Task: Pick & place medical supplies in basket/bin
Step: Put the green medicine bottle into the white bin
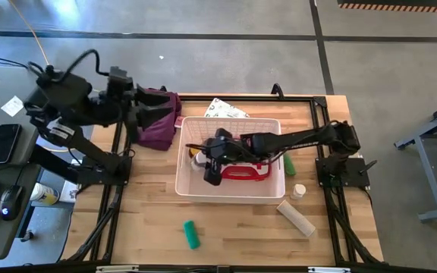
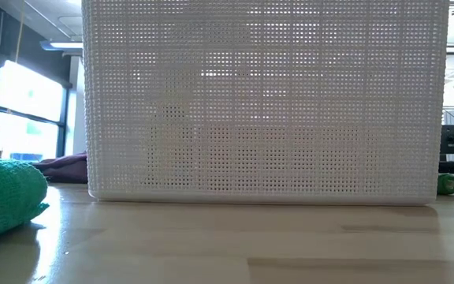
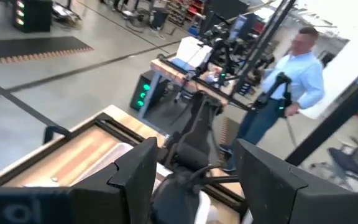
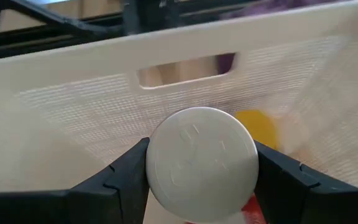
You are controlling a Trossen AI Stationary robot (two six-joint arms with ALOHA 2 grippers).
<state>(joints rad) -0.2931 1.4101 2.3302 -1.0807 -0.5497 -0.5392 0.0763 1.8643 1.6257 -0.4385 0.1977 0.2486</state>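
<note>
The right end effector (image 4: 201, 165) pinches a white-capped bottle (image 4: 202, 163) inside the white basket (image 1: 230, 187), over the red first-aid pouch (image 1: 243, 173); the left end effector (image 3: 194, 171) hangs spread above the purple cloth (image 1: 160, 125); a green tube (image 1: 191, 233), beige roll (image 1: 295, 218) and small bottle (image 1: 299, 191) lie on the bench (image 1: 234, 231).

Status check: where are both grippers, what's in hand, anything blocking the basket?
Right gripper shut on white-capped bottle, inside white basket. Left gripper open, parked over purple cloth. Nothing blocking.

Low view: basket (image 2: 266, 102) wall hides contents, both arms; green roll (image 2: 2, 197) cut off.
</note>
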